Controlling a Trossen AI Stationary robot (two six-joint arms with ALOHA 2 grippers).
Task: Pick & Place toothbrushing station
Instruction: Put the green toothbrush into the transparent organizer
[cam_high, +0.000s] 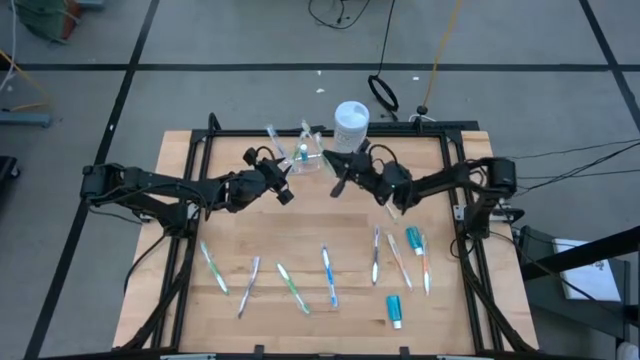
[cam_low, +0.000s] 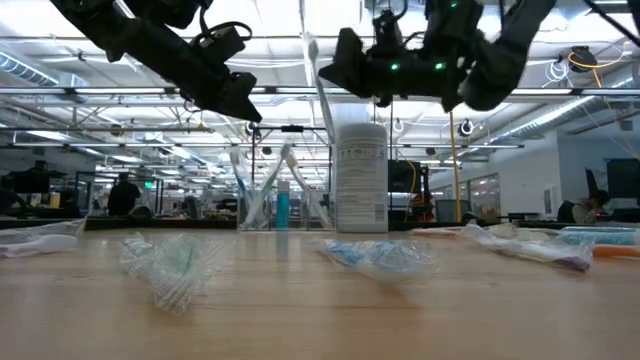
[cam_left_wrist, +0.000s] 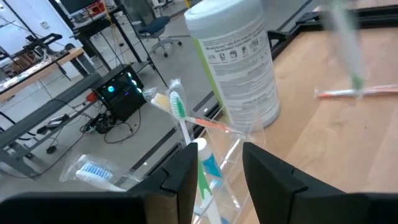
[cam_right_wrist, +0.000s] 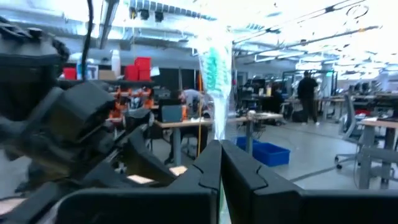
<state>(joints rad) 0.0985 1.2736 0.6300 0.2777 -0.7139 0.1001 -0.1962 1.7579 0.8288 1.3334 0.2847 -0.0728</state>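
Note:
The toothbrushing station is a small clear holder standing on the table's far part beside a white tub. Toothbrushes and a blue-and-white tube stick up out of it. My left gripper hangs open just near-left of the station and above the table; its fingers frame the station without touching it. My right gripper is raised near the tub, shut on a wrapped toothbrush with green bristles. My right gripper pinches the toothbrush's handle between its two shut fingers. The brush rises beyond the fingertips with its bristle head on top. It stands nearly upright, lifted clear of the table.
Several wrapped toothbrushes and a teal tube lie across the table's near half. An orange toothbrush lies among them on the right. A black frame rail runs round the tabletop. Bare wood lies between the grippers and the near row.

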